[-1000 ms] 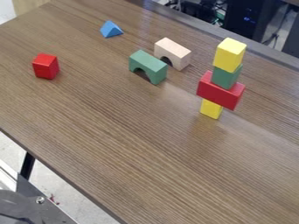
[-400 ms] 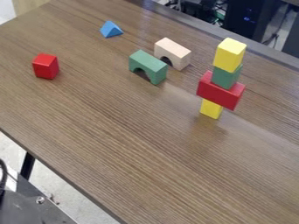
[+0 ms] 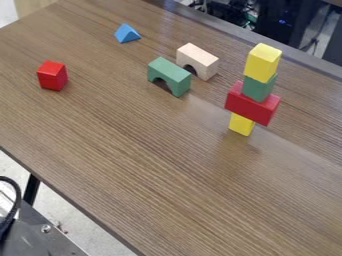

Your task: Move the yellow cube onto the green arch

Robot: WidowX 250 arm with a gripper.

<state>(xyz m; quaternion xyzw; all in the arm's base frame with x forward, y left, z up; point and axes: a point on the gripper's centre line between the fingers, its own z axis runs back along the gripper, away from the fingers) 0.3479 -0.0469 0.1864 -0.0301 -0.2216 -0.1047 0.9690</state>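
Four stacked blocks [image 3: 252, 105], yellow cube [image 3: 261, 62] topmost, green arch [image 3: 172, 74] apart, cannot tell whether claw's open

Open tabletop [image 3: 143, 165] before green arch [image 3: 175, 79], stacked tower [image 3: 251, 104] blocking right side

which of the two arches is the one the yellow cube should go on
The green arch, set apart by its colour; the other arch is pale wood.
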